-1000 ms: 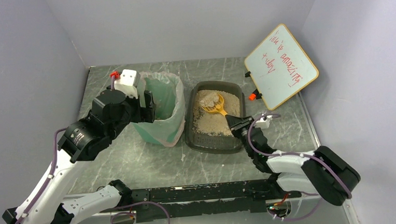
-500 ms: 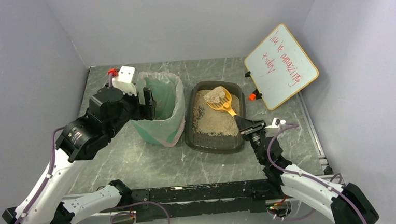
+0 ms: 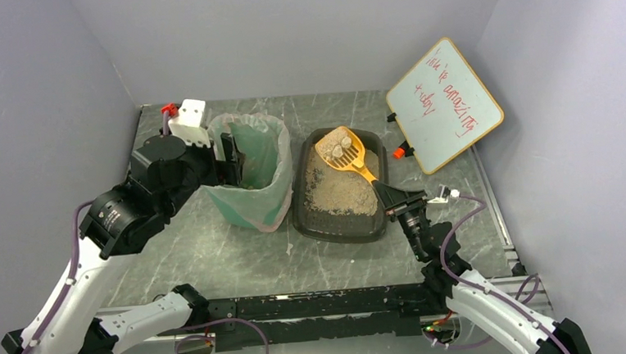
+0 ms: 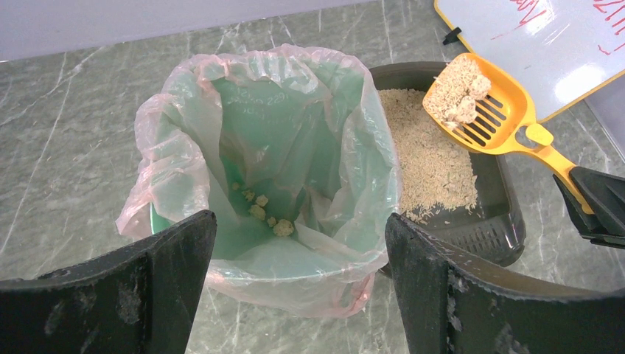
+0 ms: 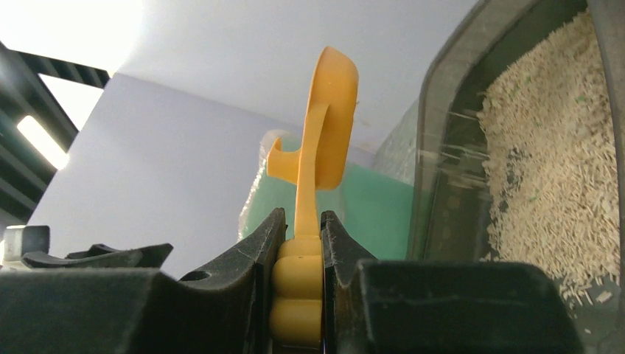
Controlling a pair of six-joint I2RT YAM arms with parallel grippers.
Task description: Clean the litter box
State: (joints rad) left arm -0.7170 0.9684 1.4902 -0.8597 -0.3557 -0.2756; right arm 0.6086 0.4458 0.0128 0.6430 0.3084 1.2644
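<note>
The litter box (image 3: 301,215), a dark grey tray of beige litter, sits mid-table. It also shows in the left wrist view as the litter box (image 4: 489,237) and in the right wrist view as the litter box (image 5: 441,147). My right gripper (image 3: 394,196) (image 5: 302,218) is shut on the handle of the orange slotted scoop (image 3: 342,152) (image 5: 331,122). The scoop (image 4: 483,110) hangs above the box's far end, tilted up, with pale clumps (image 4: 461,99) on it. My left gripper (image 3: 230,156) (image 4: 301,221) stands open at the green bin's left rim, with nothing held.
The green bin (image 3: 262,170) (image 4: 287,140) with a clear bag liner stands left of the box, touching it, with several clumps (image 4: 270,218) at its bottom. A whiteboard (image 3: 445,103) leans at the back right. Walls close in on three sides.
My right arm has lifted the scoop out of the litter and moved it toward the box's far end; loose litter has sifted off, leaving clumps. The left gripper has barely shifted.
</note>
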